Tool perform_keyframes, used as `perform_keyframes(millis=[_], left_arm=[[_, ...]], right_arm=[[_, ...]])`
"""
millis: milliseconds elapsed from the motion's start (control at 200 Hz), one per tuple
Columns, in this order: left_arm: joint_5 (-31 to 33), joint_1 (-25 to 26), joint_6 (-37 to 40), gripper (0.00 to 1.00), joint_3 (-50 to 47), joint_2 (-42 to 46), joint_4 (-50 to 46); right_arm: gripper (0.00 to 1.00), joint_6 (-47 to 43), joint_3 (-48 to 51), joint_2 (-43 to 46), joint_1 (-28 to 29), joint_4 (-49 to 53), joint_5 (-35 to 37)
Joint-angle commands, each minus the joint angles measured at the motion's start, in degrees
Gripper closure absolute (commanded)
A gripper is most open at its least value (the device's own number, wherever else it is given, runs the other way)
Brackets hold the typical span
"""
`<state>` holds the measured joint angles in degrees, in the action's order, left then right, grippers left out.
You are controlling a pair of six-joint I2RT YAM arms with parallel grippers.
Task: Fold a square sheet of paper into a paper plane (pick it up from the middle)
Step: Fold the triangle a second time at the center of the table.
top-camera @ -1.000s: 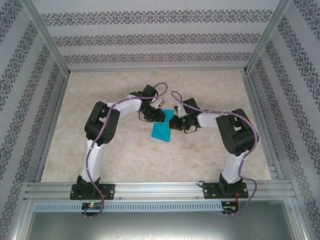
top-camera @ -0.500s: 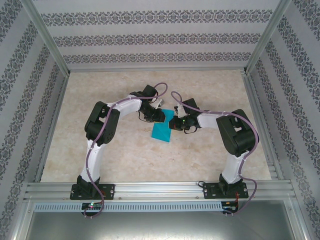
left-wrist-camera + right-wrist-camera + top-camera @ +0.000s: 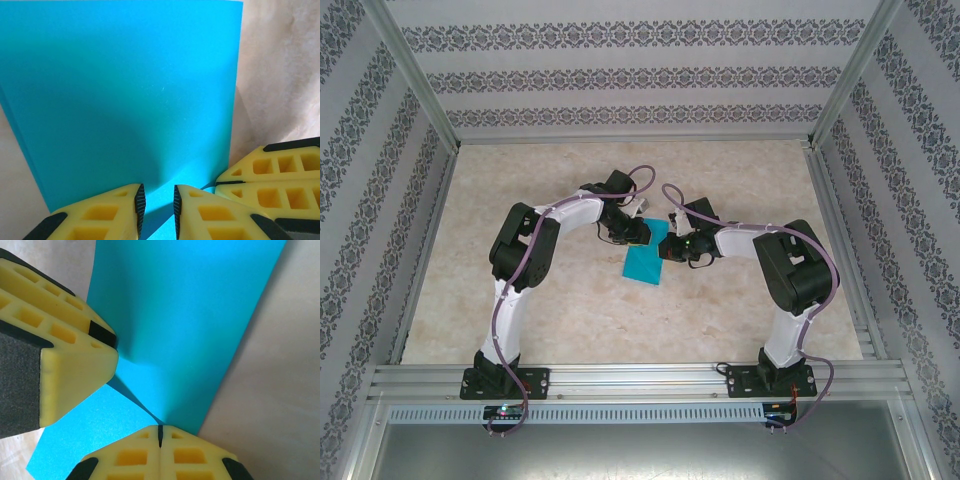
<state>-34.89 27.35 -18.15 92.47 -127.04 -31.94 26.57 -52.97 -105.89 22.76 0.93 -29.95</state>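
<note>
While the paper (image 3: 644, 262) lies at the middle of the table (image 3: 570, 310), its raised half should be laid over slowly by the right gripper (image 3: 160, 432), pinched shut on its edge. The edges should be kept aligned under the left gripper (image 3: 155, 205), jaws narrowly apart.

- The paper (image 3: 644, 264) lies on the table (image 3: 550, 310) near its middle, between the two arms.
- The left gripper (image 3: 156, 200) is over the paper's middle.
- The right gripper (image 3: 160, 432) is at the paper's right edge, just beside the left one.
- One flap of the paper stands above the layer beneath.
</note>
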Motion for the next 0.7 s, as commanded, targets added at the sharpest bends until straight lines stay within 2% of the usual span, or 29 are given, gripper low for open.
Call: perform_keyframes(millis=[0,445,694], left_arm=[[1.6,-0.2,1.1,0.72,0.2,-2.8,-3.4],[-3.3,-0.2,-2.2,0.69,3.6,0.0,-1.5],[-2.2,-0.2,-2.3,0.66,6.9,2.9,-3.2]], right_arm=[[0.95,-1.2,1.6,0.0,0.5,2.6,2.4],[0.96,-2.6,1.3,-1.3,0.7,4.9,4.4],[0.96,-2.9,1.0,-1.7,1.0,5.4,4.9]])
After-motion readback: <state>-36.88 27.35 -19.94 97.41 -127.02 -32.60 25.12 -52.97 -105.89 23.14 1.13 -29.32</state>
